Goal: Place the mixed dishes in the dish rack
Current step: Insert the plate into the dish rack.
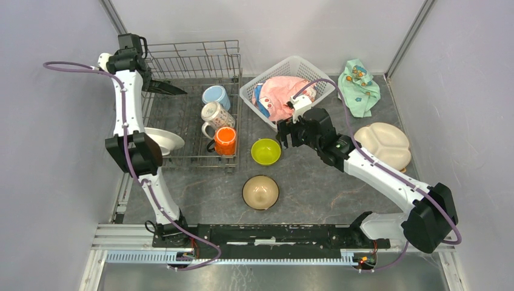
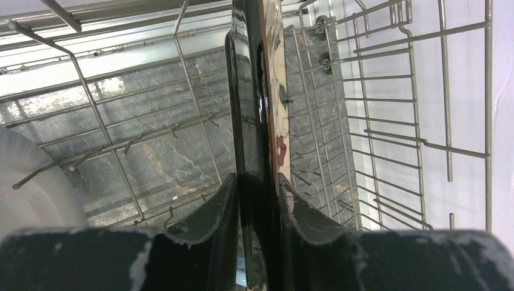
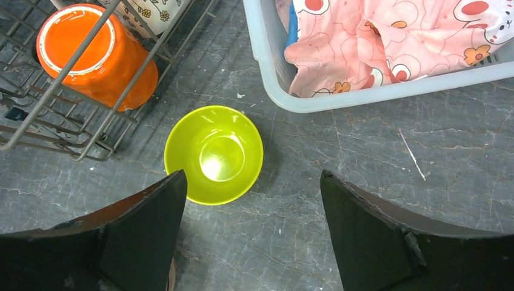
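Note:
My left gripper (image 1: 151, 85) is shut on a dark square plate (image 1: 170, 88), held on edge over the back left of the grey wire dish rack (image 1: 194, 60). In the left wrist view the plate (image 2: 245, 91) stands edge-on between my fingers (image 2: 206, 212) above the rack's tines (image 2: 414, 97). Light-blue (image 1: 215, 96), white patterned (image 1: 215, 115) and orange (image 1: 225, 140) mugs and a white plate (image 1: 165, 140) sit in the rack. My right gripper (image 1: 283, 137) is open and empty, just right of the lime-green bowl (image 1: 265, 151), which also shows in the right wrist view (image 3: 213, 154).
A tan bowl (image 1: 260, 192) sits in front of the lime one. A cream divided plate (image 1: 383, 144) lies at the right. The white lattice basket (image 1: 290, 65) holds a pink cloth (image 1: 285, 91). A mint-green cloth (image 1: 359, 85) lies at the back right.

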`<state>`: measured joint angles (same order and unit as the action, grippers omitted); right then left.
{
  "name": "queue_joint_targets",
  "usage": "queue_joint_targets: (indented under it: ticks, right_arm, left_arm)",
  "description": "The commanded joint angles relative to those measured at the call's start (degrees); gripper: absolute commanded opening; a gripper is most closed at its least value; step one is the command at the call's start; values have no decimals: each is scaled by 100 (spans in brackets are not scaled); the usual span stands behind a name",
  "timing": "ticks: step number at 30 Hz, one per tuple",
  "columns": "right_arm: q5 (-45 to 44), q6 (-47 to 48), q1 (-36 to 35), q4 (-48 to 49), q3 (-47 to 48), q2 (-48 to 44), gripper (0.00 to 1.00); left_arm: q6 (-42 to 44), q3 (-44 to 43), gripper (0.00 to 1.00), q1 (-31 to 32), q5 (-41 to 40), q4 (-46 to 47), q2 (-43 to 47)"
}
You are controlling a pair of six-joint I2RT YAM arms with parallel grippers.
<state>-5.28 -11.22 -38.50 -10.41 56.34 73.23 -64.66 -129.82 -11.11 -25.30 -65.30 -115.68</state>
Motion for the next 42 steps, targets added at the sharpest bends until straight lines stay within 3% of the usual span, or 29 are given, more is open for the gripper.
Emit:
queue_joint_targets:
  ticks: [1, 13, 24, 33, 42]
  right_arm:
    - [-63, 54, 22, 180, 66, -28, 87]
    - [-68, -81, 22, 226, 44, -55, 87]
    - [-69, -56, 17, 207, 145, 22, 87]
    - [-127, 23, 23, 207, 152, 33, 87]
    - [-168, 94, 31, 172, 137, 19, 87]
  left_arm:
    - [409, -552, 2, -26, 52, 1221, 414]
    - [648, -772, 2, -162, 313, 1153, 377]
    - [-298, -402, 2, -155, 333, 1305, 340]
    - [-525, -340, 2, -39, 317, 1312, 75]
    - [-50, -729, 2, -22, 132, 1193, -43]
